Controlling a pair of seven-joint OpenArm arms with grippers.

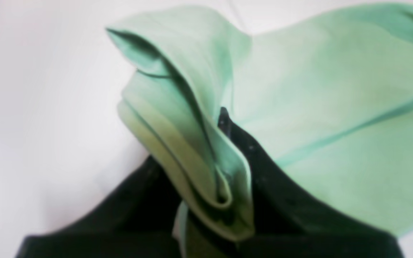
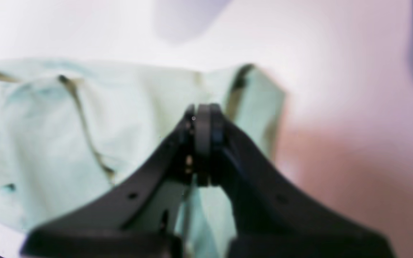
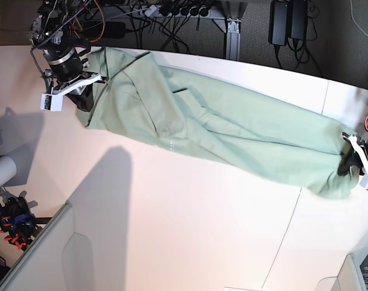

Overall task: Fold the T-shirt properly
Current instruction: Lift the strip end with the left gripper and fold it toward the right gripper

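Note:
The T-shirt [image 3: 220, 130], pale mint green, lies stretched in a long band across the white table from upper left to right. At the band's right end my left gripper [image 3: 348, 165] is shut on a bunched fold of it. Up close, that thick fold [image 1: 192, 150] sits between the black fingers of the left gripper [image 1: 206, 172], and the cloth [image 1: 335, 107] spreads away beyond. My right gripper [image 3: 80, 97] is at the shirt's left end. Its pads are pressed together [image 2: 203, 143] over flat fabric [image 2: 48, 143]. I cannot tell whether cloth is pinched there.
The white table [image 3: 171, 230] has a seam line [image 3: 287, 236] on its right part. Cables and power bricks [image 3: 287, 21] hang behind the far edge. A white panel [image 3: 44, 254] stands at the front left corner, and orange and blue clamps [image 3: 11, 224] sit beside it.

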